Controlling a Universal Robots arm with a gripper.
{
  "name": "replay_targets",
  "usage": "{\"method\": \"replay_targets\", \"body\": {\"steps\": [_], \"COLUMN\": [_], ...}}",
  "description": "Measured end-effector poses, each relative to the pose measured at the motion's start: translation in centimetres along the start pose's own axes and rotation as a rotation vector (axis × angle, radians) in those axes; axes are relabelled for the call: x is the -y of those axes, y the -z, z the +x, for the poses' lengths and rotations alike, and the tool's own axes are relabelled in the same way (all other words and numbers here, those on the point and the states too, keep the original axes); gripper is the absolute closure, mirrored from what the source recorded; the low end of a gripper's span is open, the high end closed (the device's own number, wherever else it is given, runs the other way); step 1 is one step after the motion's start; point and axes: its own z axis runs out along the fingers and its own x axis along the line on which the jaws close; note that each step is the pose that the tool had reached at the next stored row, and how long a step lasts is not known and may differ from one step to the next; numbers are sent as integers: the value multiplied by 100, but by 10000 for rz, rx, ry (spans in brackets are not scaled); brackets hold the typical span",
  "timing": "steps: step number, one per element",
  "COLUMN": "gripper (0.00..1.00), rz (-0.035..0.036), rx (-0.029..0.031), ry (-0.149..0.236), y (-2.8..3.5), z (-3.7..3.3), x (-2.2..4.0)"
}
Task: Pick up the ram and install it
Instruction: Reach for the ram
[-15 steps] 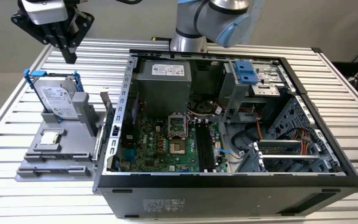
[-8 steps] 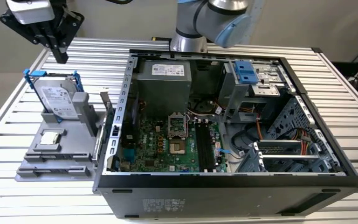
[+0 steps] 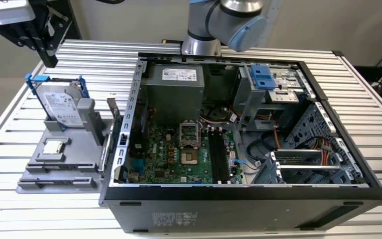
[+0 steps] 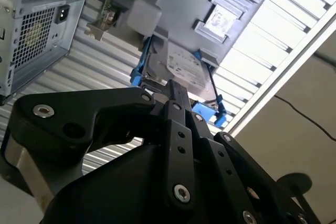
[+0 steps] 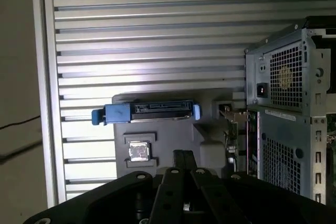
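Exterior view, ram (image 3: 113,115): thin dark stick in the low slotted holders at the near end of the grey fixture (image 3: 45,174); not yet picked up.
Exterior view, my gripper (image 3: 47,59): high above the far corner of the table (image 3: 18,219), well apart from the ram.
Exterior view, target: long black slots (image 3: 219,159) on the board inside the case look vacant.
Exterior view, neighbours: hard drive (image 3: 65,107) in a blue frame stands upright in the same fixture, at the far end from the ram.
Second wrist view, gripper (image 4: 176,85): fingers pressed together, nothing between them.
Second wrist view, ram (image 4: 105,6): narrow dark strip in the holder at the top edge of the picture; detail poor.
First wrist view, ram (image 5: 229,129): not in sight.
First wrist view, gripper (image 5: 184,153): clenched and empty, hovering over the fixture.
Handling, judged: light, stiff, brittle; chips and the contact edge are fragile. I would pinch the two flat faces near mid-length, at the upper edge, clear of the contacts.
Surface: ribbed metal slats, hard, grooved; a dropped stick could wedge there.
Room: clear around the ram, open above; bare floor beyond the table edge.
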Motion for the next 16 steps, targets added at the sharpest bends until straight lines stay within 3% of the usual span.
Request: {"method": "replay_targets", "body": {"steps": [6,10,16], "gripper": [100,100,100], "rz": [-2,-3,-3], "rx": [-7,-7,-7], "ry": [131,132,131], "y": [3,3,-4], "z": [110,113,103], "x": [6,11,188]}}
